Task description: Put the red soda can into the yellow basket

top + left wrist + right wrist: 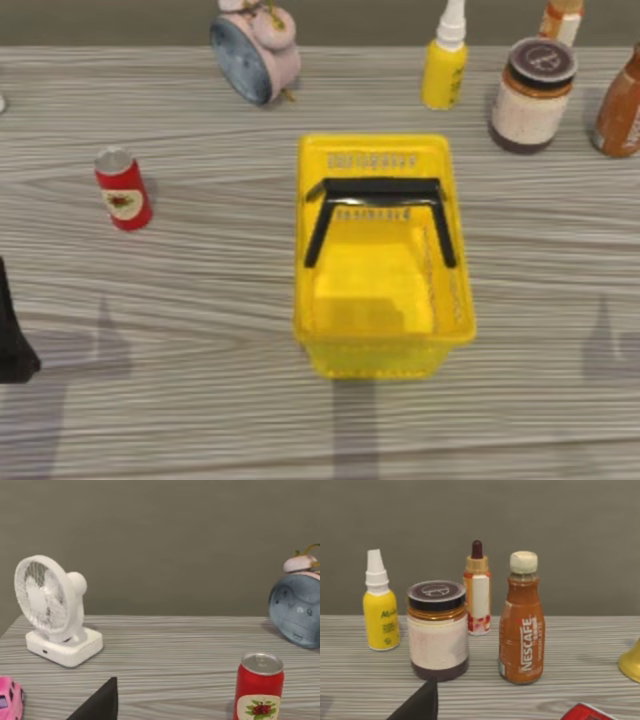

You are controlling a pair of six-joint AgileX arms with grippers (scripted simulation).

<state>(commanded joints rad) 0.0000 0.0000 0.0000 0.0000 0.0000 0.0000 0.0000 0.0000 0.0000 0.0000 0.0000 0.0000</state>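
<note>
Dark casing of the left arm (14, 345) shows only at the left edge of the top view, low and drawn back from the clutter. Its gripper's jaws cannot be made out, so whether they are spread or closed I cannot tell. The right arm is out of the top view altogether, and its jaws cannot be judged either.

Ahead of the left gripper and a little to its right stands the red soda can (123, 189), upright on the wooden table (200, 300), silver top up, touching nothing. Well to the can's right sits the yellow basket (384, 256), its black handles (380, 190) folded across the rim, with nothing inside it. Beyond the can stand a white desk fan (52, 611) and a pink alarm clock (254, 55).
</note>
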